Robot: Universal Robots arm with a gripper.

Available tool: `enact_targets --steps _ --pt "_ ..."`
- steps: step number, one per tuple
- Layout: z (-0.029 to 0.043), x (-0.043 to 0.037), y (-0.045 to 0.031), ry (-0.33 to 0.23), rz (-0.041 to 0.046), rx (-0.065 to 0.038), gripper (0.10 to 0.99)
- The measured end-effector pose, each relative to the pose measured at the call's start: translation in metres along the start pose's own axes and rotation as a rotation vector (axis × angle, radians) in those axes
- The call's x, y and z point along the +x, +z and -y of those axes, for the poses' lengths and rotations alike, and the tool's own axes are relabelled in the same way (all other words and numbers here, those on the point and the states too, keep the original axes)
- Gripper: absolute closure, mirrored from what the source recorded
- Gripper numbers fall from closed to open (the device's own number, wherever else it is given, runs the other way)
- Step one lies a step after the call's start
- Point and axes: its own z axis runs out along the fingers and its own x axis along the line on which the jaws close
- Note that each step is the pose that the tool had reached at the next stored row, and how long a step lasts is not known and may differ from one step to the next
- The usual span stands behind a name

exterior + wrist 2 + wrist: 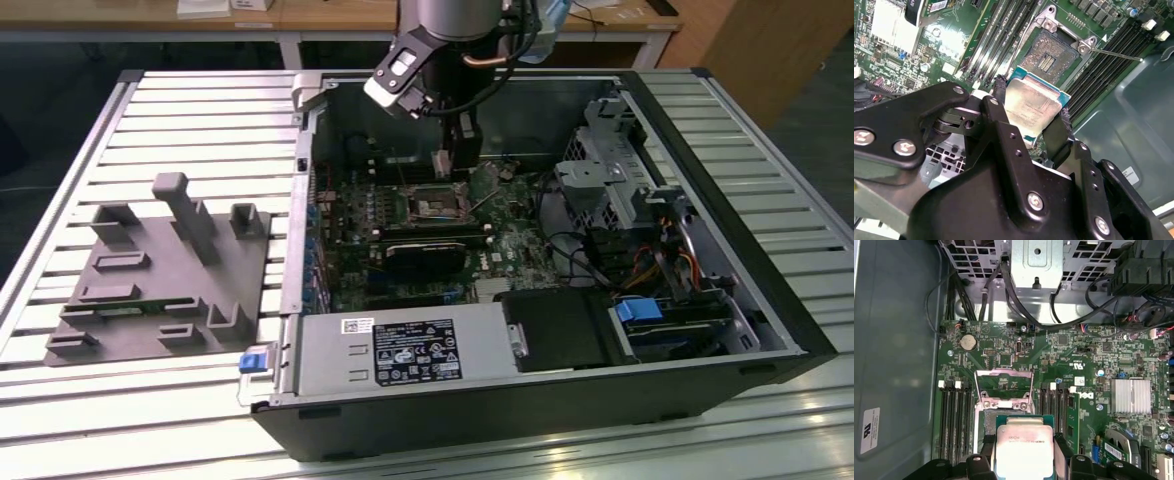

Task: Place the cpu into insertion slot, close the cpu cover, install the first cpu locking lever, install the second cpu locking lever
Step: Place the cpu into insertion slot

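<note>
The cpu (pixel 1030 107) (pixel 1023 450), a pale silvery square chip on a green edge, is held flat between the two black fingers (pixel 999 117) (pixel 1063 452) of my gripper (pixel 1031 100) (pixel 1023 440). The gripper (pixel 457 160) hangs inside the open case just above the insertion slot (pixel 438 205). The slot (pixel 1051 52) lies uncovered, with its dark centre and metal rim showing a short way beyond the chip. The cpu cover (pixel 1004 384) stands swung open at the slot's far side. A thin locking lever (pixel 1116 54) sticks out sideways from the slot.
Long black memory slots (pixel 956 425) flank the socket on both sides. A black heatsink block (pixel 420 258) sits close to the socket, and a drive cage with cables (pixel 607 195) fills the exterior view's right. A grey fixture (pixel 160 265) lies outside the case.
</note>
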Motion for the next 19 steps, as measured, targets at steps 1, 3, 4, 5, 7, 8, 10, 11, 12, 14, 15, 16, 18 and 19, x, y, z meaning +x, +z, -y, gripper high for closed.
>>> enact_targets --steps 1,3,4,5,7,8,10,11,12,14,15,16,18,19 --pt "0.0001 0.0002 0.0012 0.000 0.0000 0.000 0.541" --pt "0.0005 0.0007 0.0036 0.000 0.0001 0.000 0.541" --pt "0.0008 0.0010 0.0049 0.000 0.0001 0.000 0.541" --pt "0.0012 0.0012 0.0062 0.000 0.0001 0.000 0.541" --pt "0.0017 0.0016 0.0094 0.000 0.0001 0.000 0.541" --pt "0.0020 0.0020 0.0112 0.000 0.0000 0.000 0.541" --pt "0.0025 0.0026 0.0142 0.000 0.0001 0.000 0.541" --pt "0.0026 0.0029 0.0153 0.000 0.0001 0.000 0.541" --pt "0.0027 0.0030 0.0164 0.000 0.0000 0.000 0.541" --pt "0.0029 0.0033 0.0181 0.000 0.0000 0.000 0.541" --pt "0.0030 0.0033 0.0187 0.000 0.0001 0.000 0.541" --pt "0.0030 0.0033 0.0191 0.000 0.0001 0.000 0.541" --pt "0.0030 0.0033 0.0195 0.000 0.0002 0.000 0.541" --pt "0.0031 0.0033 0.0200 0.000 0.0000 0.000 0.541"
